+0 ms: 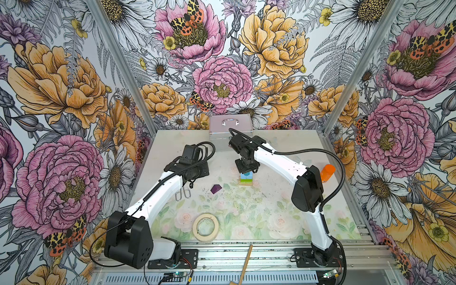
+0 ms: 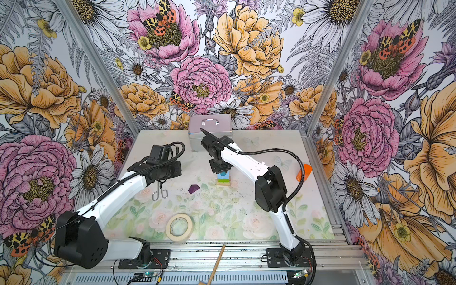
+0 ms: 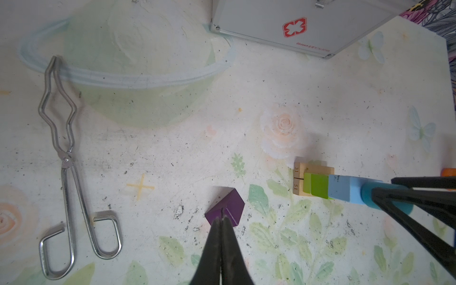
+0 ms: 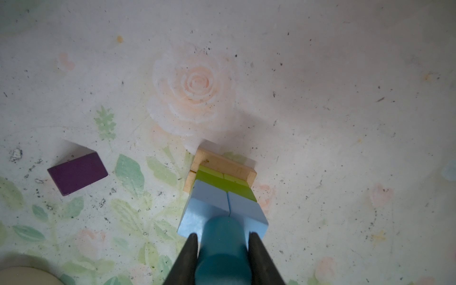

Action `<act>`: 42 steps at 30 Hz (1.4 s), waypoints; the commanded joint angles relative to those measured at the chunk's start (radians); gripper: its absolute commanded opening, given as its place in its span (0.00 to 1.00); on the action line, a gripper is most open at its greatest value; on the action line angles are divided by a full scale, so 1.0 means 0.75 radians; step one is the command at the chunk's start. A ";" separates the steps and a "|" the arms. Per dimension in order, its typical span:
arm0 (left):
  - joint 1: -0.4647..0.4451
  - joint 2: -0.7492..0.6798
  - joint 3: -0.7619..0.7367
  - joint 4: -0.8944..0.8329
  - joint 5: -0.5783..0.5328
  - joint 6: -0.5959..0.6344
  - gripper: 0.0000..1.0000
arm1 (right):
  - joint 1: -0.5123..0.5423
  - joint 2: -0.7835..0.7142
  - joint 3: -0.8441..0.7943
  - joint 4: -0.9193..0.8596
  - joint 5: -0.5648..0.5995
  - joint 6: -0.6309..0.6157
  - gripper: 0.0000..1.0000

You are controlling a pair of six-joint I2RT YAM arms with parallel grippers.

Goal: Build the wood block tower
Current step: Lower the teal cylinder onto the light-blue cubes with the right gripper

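The right gripper (image 4: 223, 236) is clasping the teal cylinder (image 4: 222, 256) upright on the light-blue cubes (image 4: 209, 204) topping the tower (image 1: 246, 179). The purple roof block (image 3: 227, 206) is lying left of the stack, just under the left gripper (image 3: 222, 219), the nearer one, its jaws pressed together and empty.

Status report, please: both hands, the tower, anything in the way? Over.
Left hand shut, empty, near the loose purple roof block. Right hand shut on teal cylinder atop the tower. Nothing blocks the tower.

Upright tower (image 1: 246, 179): tan bars (image 4: 222, 162), green blocks (image 4: 222, 180), light-blue cubes (image 4: 212, 199), teal cylinder (image 4: 222, 237) atop; purple roof block (image 4: 77, 174) apart.
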 commanded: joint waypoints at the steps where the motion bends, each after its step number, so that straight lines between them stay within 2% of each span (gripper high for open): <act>1: 0.013 -0.029 -0.010 0.022 -0.028 0.000 0.06 | -0.009 0.009 -0.009 0.024 -0.005 0.012 0.00; 8: 0.012 -0.028 -0.010 0.022 -0.029 0.000 0.06 | -0.009 0.010 -0.011 0.025 -0.010 0.016 0.00; 19: 0.012 -0.028 -0.010 0.022 -0.025 0.002 0.06 | -0.008 0.008 -0.016 0.024 -0.019 0.017 0.24; 42: 0.012 -0.031 -0.012 0.022 -0.027 0.001 0.06 | -0.009 0.012 -0.014 0.030 -0.010 0.021 0.39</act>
